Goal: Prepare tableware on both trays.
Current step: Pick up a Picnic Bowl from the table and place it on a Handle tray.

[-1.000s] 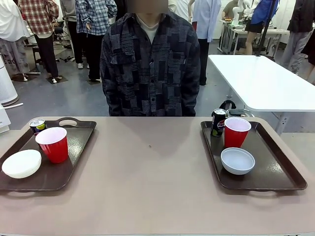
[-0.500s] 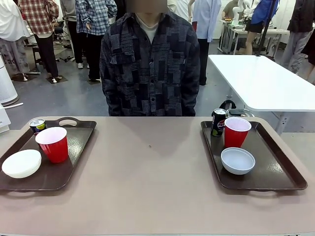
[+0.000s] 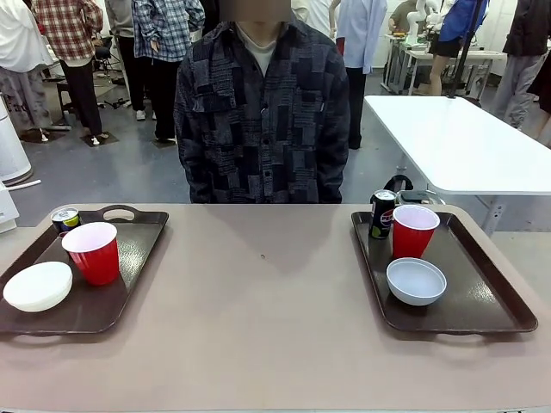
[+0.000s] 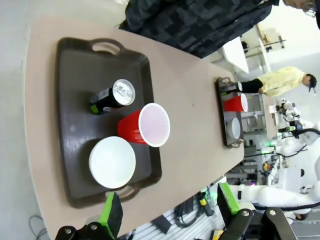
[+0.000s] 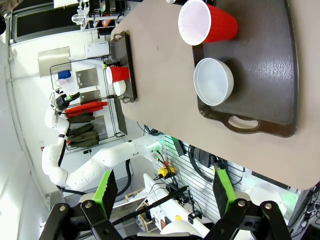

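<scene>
Where rims rise, glossy brown trays [image 3: 129,258], round bowls [image 3: 416,281]

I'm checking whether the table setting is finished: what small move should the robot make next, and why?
Probably none beyond keeping both claws back. The left tray carries a red cup, a white bowl and a can; the right tray carries its own cup, bowl and can. The left claw and right claw are open, holding nothing.
</scene>
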`<act>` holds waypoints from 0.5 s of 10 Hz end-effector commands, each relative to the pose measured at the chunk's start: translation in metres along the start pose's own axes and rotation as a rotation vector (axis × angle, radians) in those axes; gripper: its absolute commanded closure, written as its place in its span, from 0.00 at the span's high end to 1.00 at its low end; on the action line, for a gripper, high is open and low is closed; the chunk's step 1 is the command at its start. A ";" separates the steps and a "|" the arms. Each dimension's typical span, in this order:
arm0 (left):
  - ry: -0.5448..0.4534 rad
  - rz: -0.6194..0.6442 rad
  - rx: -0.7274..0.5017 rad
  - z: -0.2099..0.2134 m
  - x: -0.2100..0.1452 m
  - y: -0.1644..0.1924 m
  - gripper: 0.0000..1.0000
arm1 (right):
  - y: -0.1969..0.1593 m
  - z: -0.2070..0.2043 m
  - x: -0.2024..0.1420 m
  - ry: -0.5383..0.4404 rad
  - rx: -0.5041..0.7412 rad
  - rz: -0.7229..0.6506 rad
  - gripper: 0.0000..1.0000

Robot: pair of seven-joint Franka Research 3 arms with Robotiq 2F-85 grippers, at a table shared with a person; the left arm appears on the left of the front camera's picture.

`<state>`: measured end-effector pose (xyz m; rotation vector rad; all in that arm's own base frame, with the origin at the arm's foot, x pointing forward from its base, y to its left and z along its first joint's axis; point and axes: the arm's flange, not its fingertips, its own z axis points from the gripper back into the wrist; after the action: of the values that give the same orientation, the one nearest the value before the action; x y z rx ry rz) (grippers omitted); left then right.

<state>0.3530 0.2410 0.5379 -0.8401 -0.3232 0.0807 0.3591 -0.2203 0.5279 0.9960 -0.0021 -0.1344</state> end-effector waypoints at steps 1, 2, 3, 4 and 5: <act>0.001 -0.004 -0.012 0.003 0.001 0.000 1.00 | 0.000 0.000 0.000 0.000 0.009 0.004 1.00; 0.001 -0.004 -0.012 0.003 0.001 0.000 1.00 | 0.000 0.000 0.000 0.000 0.009 0.004 1.00; 0.001 -0.004 -0.012 0.003 0.001 0.000 1.00 | 0.000 0.000 0.000 0.000 0.009 0.004 1.00; 0.001 -0.004 -0.012 0.003 0.001 0.000 1.00 | 0.000 0.000 0.000 0.000 0.009 0.004 1.00; 0.001 -0.004 -0.012 0.003 0.001 0.000 1.00 | 0.000 0.000 0.000 0.000 0.009 0.004 1.00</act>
<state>0.3532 0.2411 0.5377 -0.8403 -0.3227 0.0811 0.3591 -0.2203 0.5279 0.9960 -0.0022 -0.1344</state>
